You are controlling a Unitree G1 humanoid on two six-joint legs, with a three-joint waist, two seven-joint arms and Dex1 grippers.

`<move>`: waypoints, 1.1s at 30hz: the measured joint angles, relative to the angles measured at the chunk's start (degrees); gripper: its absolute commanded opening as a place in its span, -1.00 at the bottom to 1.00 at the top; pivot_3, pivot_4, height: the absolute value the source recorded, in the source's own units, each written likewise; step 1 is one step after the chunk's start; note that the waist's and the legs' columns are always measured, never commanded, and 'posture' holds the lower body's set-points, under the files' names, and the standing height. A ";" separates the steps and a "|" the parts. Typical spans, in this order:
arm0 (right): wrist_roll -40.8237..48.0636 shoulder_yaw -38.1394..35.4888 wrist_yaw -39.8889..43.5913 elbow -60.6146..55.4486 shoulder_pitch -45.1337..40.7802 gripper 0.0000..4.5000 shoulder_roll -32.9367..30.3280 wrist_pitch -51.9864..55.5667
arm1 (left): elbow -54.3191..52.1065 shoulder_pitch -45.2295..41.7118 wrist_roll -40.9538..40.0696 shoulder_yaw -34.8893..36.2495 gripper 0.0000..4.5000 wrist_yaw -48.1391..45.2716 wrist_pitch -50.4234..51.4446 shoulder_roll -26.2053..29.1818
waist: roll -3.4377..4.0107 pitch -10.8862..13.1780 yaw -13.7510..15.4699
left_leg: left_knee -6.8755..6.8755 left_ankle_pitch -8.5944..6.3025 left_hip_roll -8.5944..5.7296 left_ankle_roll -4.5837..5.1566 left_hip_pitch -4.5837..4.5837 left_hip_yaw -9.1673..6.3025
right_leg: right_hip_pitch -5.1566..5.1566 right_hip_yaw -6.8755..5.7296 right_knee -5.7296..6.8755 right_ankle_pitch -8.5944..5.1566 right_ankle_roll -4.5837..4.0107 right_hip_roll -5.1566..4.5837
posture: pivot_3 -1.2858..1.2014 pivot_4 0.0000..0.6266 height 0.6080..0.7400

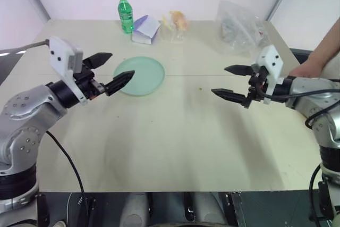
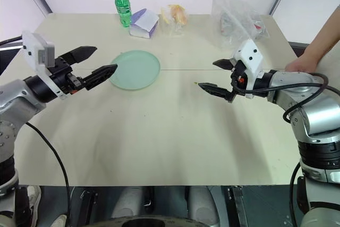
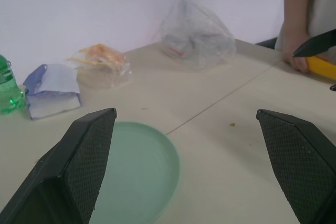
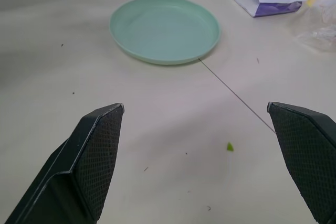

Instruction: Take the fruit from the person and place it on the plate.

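Observation:
The pale mint-green plate (image 1: 141,75) lies flat on the table, left of centre. My left gripper (image 1: 118,66) hovers open at the plate's left edge with nothing between its fingers. My right gripper (image 1: 220,81) is open and empty over the right half of the table, pointing toward the plate. Behind it, at the table's right edge, rests the person's hand (image 1: 305,69). In the left wrist view that hand (image 3: 296,60) holds the yellow fruit (image 3: 322,67), of which only a short stretch shows.
Along the far edge of the table stand a green bottle (image 1: 125,13), a purple and white packet (image 1: 145,29), orange food in clear wrap (image 1: 178,22) and a crumpled clear plastic bag (image 1: 239,27). A small green speck (image 4: 229,147) lies between the grippers.

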 measured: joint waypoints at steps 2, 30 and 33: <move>-0.01 0.03 -0.09 0.00 0.00 1.00 0.02 0.00 | 0.04 -0.63 0.01 0.00 0.99 0.09 -0.09 0.00 | 0.00 0.00 -0.02 | 0.00 0.00 0.00 0.00 0.00 0.00 | 0.00 0.00 0.00 0.00 0.00 0.00 | 0.03 -0.52 0.87; 1.21 0.26 -3.07 0.39 -6.36 1.00 5.45 0.52 | 2.21 -4.55 -0.23 -0.06 0.99 4.98 -1.19 -5.41 | 0.00 0.00 -0.05 | 0.02 0.00 0.00 0.00 0.00 -0.02 | 0.00 0.00 0.03 0.01 0.01 0.00 | 0.03 -0.52 0.87; 2.12 -0.18 -6.30 0.87 -10.54 1.00 9.31 1.16 | 2.90 -6.49 -0.67 0.24 0.99 7.98 -1.20 -7.42 | 0.00 0.00 -0.07 | 0.02 0.00 0.00 0.00 0.00 -0.03 | 0.00 0.00 0.04 0.01 0.01 0.01 | 0.03 -0.52 0.87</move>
